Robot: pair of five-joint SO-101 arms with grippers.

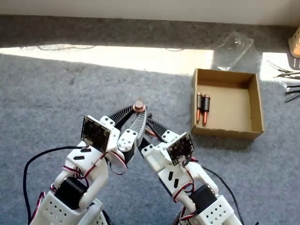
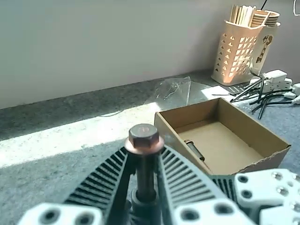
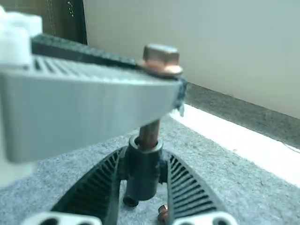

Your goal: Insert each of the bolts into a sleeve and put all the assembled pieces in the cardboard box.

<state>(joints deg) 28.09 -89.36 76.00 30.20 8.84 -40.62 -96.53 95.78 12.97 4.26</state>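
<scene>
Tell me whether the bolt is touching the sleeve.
Touching. The right wrist view shows the bolt with its shank inside the open top of the sleeve.

A grey, felt-like bench (image 1: 42,108) is carrying a crumpled clear plastic bag (image 1: 234,44), which is lying near the pale wall (image 2: 93,37). A beige perforated holder (image 2: 241,47) is standing upright, holding wooden sticks (image 2: 241,14). A white power strip (image 2: 277,78) and black cables (image 2: 262,96) are lying just beside it.
</scene>
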